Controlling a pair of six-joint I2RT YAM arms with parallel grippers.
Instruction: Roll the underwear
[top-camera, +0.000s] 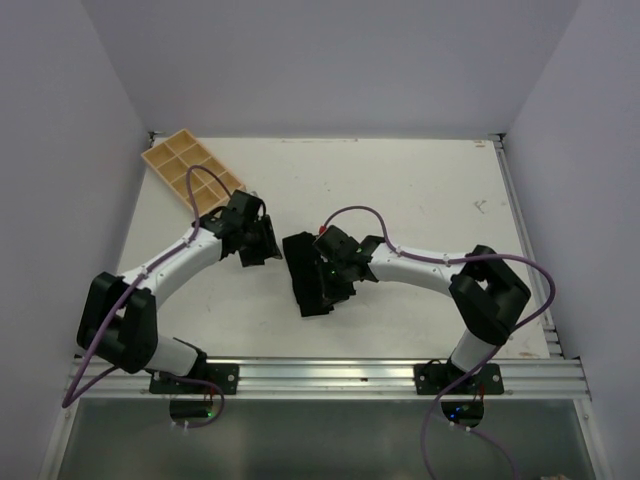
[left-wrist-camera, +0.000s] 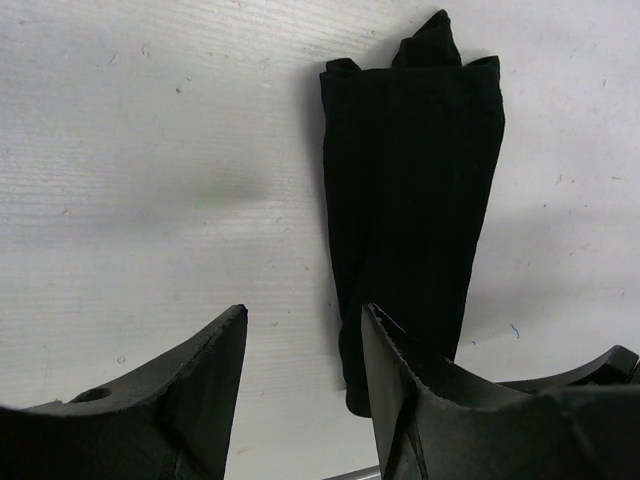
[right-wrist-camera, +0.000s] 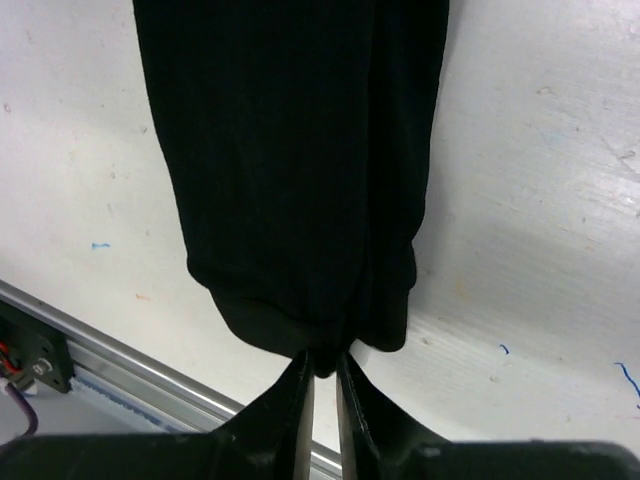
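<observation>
The underwear (right-wrist-camera: 290, 180) is pinched at its end by the right gripper (right-wrist-camera: 322, 372), probably to start the roll; the left gripper (left-wrist-camera: 305, 315) is held open near it

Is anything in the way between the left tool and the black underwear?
No, nothing visible is in the way. The open left tool sits right beside the underwear, with only bare table between them. The right tool pinches the underwear's end nearest the table's front rail.
</observation>
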